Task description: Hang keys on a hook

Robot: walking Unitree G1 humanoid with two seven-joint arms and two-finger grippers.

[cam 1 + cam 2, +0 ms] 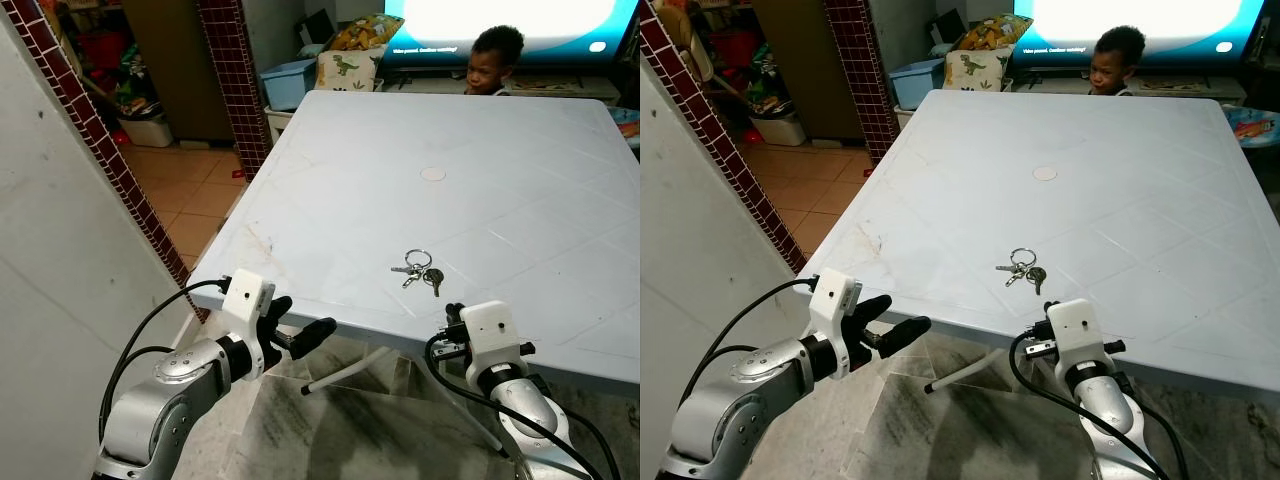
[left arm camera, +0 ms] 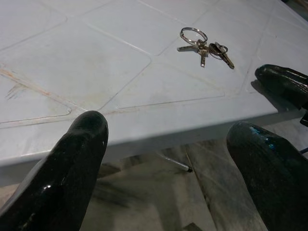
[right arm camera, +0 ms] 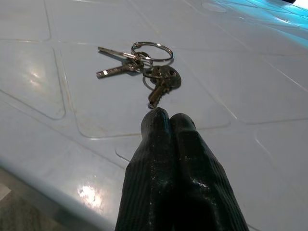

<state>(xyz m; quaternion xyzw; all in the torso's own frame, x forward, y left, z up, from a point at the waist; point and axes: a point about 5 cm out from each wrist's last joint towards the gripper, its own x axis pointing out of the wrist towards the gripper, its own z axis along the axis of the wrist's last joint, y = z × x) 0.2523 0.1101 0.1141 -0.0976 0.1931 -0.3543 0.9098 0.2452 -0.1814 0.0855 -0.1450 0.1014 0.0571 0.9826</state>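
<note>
The keys (image 3: 142,65), several on one ring, lay flat on the white table (image 1: 520,170) near its front edge, just ahead of the right gripper (image 3: 167,120), whose two black fingers were pressed together with the tips short of the nearest key and nothing between them. That arm reached up from below the table's near edge, its white wrist block level with the rim, while the left gripper (image 1: 300,325) hovered off the table's front left corner with its fingers spread wide, forearm bent and pointing across toward the keys. A person (image 1: 495,60) sat at the far side of the table.
</note>
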